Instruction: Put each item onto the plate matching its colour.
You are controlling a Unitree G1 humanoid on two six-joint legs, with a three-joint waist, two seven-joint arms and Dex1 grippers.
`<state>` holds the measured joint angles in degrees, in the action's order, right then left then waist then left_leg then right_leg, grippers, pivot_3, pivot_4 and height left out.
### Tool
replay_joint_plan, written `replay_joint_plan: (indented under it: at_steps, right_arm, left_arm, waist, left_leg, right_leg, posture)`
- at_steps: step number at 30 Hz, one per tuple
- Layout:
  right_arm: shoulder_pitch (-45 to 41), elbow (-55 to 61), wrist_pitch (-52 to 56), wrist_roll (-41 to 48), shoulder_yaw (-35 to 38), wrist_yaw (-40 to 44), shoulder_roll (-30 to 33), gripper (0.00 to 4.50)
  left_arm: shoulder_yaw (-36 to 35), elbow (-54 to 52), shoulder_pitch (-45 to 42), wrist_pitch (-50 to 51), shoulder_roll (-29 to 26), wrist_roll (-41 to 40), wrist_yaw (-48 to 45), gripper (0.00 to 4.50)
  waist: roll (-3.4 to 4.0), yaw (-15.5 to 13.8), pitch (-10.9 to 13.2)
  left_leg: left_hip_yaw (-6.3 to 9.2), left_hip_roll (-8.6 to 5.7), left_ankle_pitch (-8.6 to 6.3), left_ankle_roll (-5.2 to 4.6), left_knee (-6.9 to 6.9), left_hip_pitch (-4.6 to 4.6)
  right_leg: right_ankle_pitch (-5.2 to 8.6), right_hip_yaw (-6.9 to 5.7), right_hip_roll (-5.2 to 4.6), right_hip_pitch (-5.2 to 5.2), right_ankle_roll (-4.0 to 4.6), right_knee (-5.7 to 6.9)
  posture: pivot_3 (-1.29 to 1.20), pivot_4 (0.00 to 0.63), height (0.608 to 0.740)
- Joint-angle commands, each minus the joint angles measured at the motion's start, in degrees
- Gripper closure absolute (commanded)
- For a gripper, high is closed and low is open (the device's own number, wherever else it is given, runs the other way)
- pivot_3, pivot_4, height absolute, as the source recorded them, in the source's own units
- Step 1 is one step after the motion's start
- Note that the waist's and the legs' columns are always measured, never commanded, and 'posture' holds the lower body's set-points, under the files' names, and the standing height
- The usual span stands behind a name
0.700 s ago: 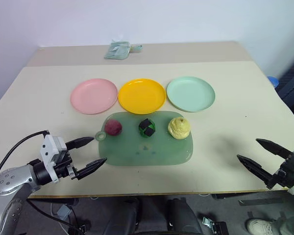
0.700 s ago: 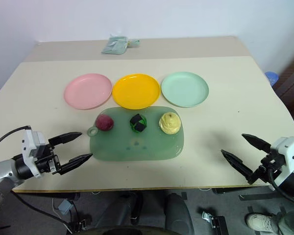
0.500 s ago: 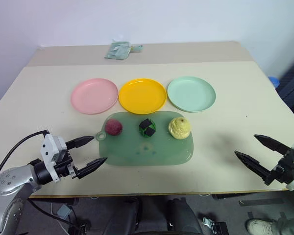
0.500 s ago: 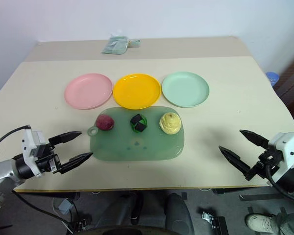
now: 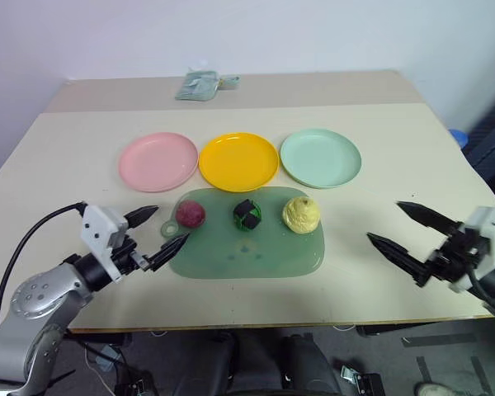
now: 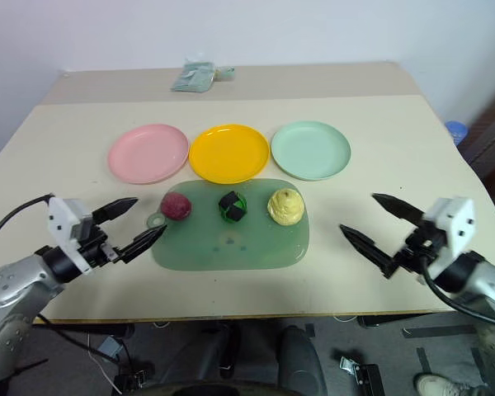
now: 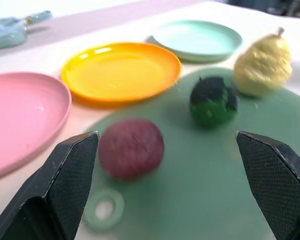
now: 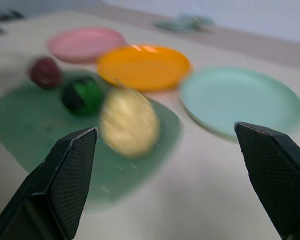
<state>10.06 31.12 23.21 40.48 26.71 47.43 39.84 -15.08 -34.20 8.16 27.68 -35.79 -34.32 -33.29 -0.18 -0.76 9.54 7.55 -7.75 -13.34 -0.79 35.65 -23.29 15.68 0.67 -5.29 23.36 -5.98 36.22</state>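
Left wrist view shows the lemon's (image 7: 263, 65) stem, lumpy skin; head views barely do. Red ball (image 5: 190, 214), green ball (image 5: 247, 214) on glossy mat (image 5: 247, 256); plates (image 5: 238, 161) bare. Left gripper (image 5: 161, 230), right gripper (image 5: 400, 232) wide apart, empty.

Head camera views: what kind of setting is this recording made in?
Probably an indoor lab or test room set up for a tabletop sorting exercise: a plain beige table against a bare white wall, with three coloured plastic plates lined up behind a green mat holding toy-like items.
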Motion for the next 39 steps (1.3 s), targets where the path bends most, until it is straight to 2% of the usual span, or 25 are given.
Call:
replay_joint_plan:
  at_steps: [1,5,16,25,35,38,39]
  right_arm:
    - [-4.8,-0.8,-0.7,0.2,-3.9,1.3,0.6,0.01]
    - [-10.9,-4.1,-0.5,-0.2,-8.2,5.7,2.8,0.01]
    - [-19.4,-10.6,-2.5,-3.5,-15.1,11.2,3.9,0.01]
    - [-22.5,-11.9,-2.7,-4.8,-16.7,10.9,3.4,0.01]
    - [-22.4,-9.5,-1.4,-4.6,-16.5,8.7,3.1,0.01]
    - [-21.9,-9.0,-1.3,-4.6,-16.4,8.3,2.9,0.0]
    - [-21.6,-9.0,-1.4,-4.6,-16.2,8.2,2.9,0.0]
  left_arm:
    - [0.3,-2.1,-2.1,5.1,-0.8,-0.5,3.8,0.0]
    - [3.3,-2.8,-7.6,12.8,-0.8,-0.2,8.8,0.0]
    - [3.8,3.4,-8.4,13.2,1.9,3.6,11.9,0.0]
    - [8.7,6.3,-10.9,11.4,7.4,8.6,14.8,0.0]
    - [12.4,13.1,-15.4,8.5,10.5,13.7,14.8,0.0]
    - [13.5,15.3,-16.5,6.9,11.9,15.4,15.2,0.78]
    - [13.7,15.8,-16.7,6.3,12.5,16.1,15.6,1.28]
  waist:
    - [-0.01,-0.1,0.0]
    - [-0.02,-0.6,0.0]
    - [-0.02,-1.6,0.0]
    - [-0.02,-1.7,0.0]
    - [-0.02,-1.6,0.0]
    - [-0.02,-1.6,0.0]
    - [-0.02,-1.6,0.0]
  left_leg:
    - [0.0,0.02,0.0,0.0,0.04,0.0]
    - [0.01,0.02,0.01,-0.01,0.16,-0.03]
    - [0.0,0.14,-0.01,0.01,0.3,-0.05]
    - [-0.02,0.14,-0.01,0.01,0.36,-0.06]
    - [-0.02,0.17,0.0,0.02,0.37,-0.07]
    - [-0.02,0.17,0.0,0.02,0.38,-0.07]
    - [-0.02,0.17,0.0,0.02,0.38,-0.07]
  right_leg:
    - [-0.03,0.0,0.03,-0.01,-0.03,0.0]
    - [-0.08,-0.02,0.06,-0.04,-0.09,0.01]
    - [-0.21,-0.01,0.18,-0.05,-0.01,0.01]
    - [-0.24,-0.01,0.19,-0.05,-0.01,0.01]
    - [-0.27,-0.01,0.22,-0.03,-0.03,0.03]
    - [-0.28,-0.01,0.22,-0.03,-0.05,0.03]
    - [-0.29,-0.01,0.23,-0.03,-0.05,0.03]
  posture:
    - [0.0,0.15,0.74]
    - [0.0,0.15,0.74]
    - [0.0,0.15,0.74]
    - [0.0,0.15,0.74]
    - [0.0,0.15,0.74]
    - [0.0,0.15,0.74]
    - [0.0,0.15,0.74]
